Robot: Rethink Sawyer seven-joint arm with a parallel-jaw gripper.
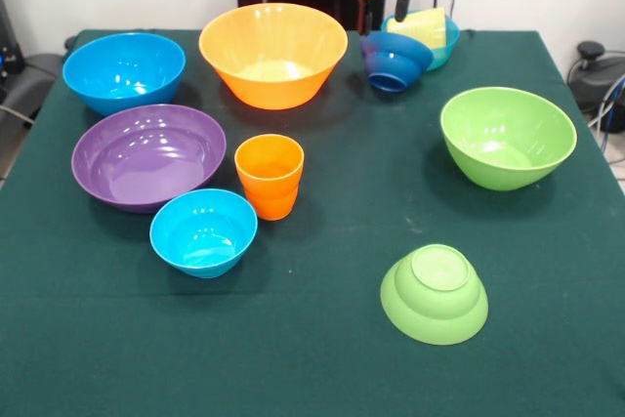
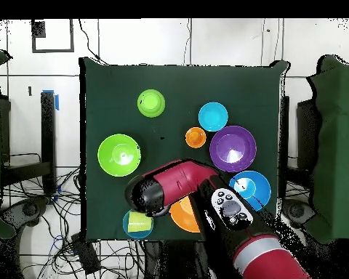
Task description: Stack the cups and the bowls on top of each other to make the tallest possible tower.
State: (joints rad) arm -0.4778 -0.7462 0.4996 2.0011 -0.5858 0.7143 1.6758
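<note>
My gripper (image 1: 383,15) hangs at the far edge, fingers apart, just above a dark blue small bowl (image 1: 395,61) that sits tilted; one fingertip (image 1: 363,26) is at its rim. Behind it the pale yellow cup (image 1: 423,26) lies in a light blue small bowl (image 1: 449,41), also in the overhead view (image 2: 137,223). The orange cup (image 1: 270,175) stands upright mid-table. Around it are the large orange bowl (image 1: 273,54), large blue bowl (image 1: 122,70), purple bowl (image 1: 148,155), a small light blue bowl (image 1: 203,231), the large lime bowl (image 1: 508,136) and an upturned small lime bowl (image 1: 435,293).
In the overhead view the red arm (image 2: 177,185) covers the dark blue bowl and part of the orange bowl (image 2: 183,216). The green table (image 1: 312,368) ends just behind the gripper. Cables and chairs stand off the table's sides.
</note>
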